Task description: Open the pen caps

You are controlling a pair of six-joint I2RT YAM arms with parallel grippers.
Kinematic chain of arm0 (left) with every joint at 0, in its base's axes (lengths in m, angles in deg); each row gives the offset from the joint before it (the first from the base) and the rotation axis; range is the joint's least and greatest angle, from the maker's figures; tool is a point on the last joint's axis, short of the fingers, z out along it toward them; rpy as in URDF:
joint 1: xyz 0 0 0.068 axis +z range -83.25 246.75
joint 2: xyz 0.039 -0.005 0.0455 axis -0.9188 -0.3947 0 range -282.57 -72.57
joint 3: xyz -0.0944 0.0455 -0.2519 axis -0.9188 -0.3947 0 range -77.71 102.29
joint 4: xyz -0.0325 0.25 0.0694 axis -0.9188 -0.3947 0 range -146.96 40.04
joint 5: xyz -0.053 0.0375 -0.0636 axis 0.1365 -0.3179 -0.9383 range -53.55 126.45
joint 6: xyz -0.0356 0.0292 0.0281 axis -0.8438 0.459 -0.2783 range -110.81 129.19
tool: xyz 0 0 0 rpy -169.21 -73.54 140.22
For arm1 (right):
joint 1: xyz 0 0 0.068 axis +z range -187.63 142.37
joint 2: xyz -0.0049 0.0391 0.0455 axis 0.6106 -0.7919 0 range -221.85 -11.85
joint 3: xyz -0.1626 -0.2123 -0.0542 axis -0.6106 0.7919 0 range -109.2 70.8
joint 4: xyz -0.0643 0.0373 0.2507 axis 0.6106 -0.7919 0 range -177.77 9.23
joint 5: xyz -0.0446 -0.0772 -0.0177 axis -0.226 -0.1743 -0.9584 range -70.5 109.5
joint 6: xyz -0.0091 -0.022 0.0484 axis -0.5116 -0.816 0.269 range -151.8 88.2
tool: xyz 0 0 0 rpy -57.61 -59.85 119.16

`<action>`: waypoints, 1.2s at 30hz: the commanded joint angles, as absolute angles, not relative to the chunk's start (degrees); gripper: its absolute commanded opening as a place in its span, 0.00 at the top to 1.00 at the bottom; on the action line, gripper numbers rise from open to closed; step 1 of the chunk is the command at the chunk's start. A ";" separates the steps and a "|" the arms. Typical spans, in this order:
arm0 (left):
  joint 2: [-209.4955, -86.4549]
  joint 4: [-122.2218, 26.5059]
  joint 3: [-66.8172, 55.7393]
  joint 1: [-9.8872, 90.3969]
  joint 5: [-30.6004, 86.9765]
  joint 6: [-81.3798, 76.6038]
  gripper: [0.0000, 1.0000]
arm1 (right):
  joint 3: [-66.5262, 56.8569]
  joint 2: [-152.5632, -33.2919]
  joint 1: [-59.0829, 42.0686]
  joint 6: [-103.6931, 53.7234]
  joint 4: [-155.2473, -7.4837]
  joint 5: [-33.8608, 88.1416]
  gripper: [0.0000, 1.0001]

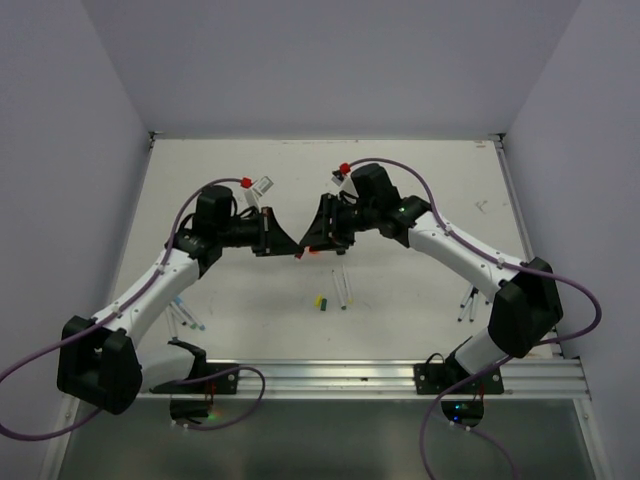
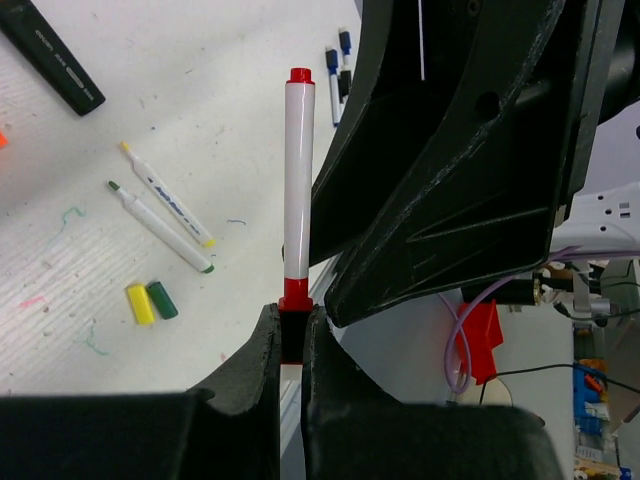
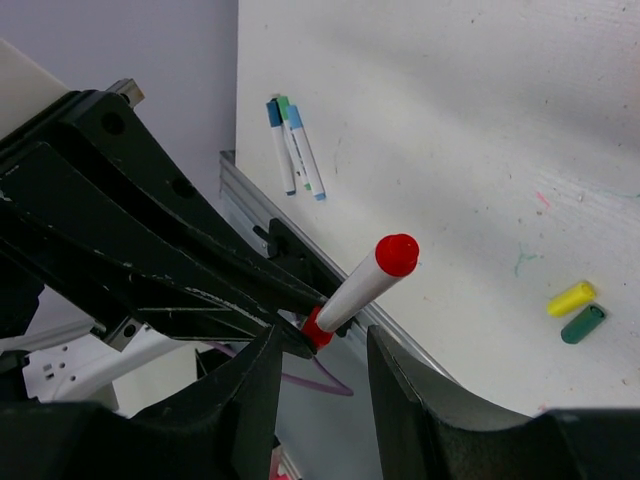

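Holding one end of the red pen, the left pincer is clenched, jaws tight on a dark section just under a red collar. The white barrel runs straight out from the jaws to a small red end piece. I cannot tell which red part is the cap. The pen is off the desk, in the air between the two pincers over the middle of the work area. The right pincer faces the left one and is released, jaws apart with a clear gap. In the right wrist view the pen's free red end rises above that gap and neither finger is seen on the barrel. In the left wrist view one black finger of the right pincer stands just beside the barrel, and contact cannot be told from there. On the desk a yellow cap and a green cap lie side by side, touching or nearly so. Near them lie two uncapped pens, close together and roughly parallel: a green-tipped pen and a yellow-tipped pen. A black marker lies well apart from these. A cluster of capped pens with blue and green caps lies near the desk's near rail by the left arm's base. More capped pens lie by the right arm.
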State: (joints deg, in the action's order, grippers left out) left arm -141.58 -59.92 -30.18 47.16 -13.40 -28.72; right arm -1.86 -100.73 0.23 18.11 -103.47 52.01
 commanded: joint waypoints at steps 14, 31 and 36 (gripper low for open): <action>-136.99 -62.44 -28.58 45.66 -14.88 -28.78 1.00 | -4.52 -103.87 -0.28 18.65 -102.40 48.06 0.69; -138.40 -67.27 -26.64 45.57 -11.28 -24.82 0.46 | -3.20 -101.41 -0.28 20.41 -98.96 49.56 1.00; -138.66 -66.75 -26.91 45.49 -10.57 -25.00 0.41 | -3.38 -101.50 -0.19 20.85 -98.70 49.64 1.00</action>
State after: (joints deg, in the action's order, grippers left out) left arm -138.81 -66.26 -29.07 45.94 -10.77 -25.66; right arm -3.11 -102.76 -0.18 20.27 -100.78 50.20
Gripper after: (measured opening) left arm 0.582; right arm 0.105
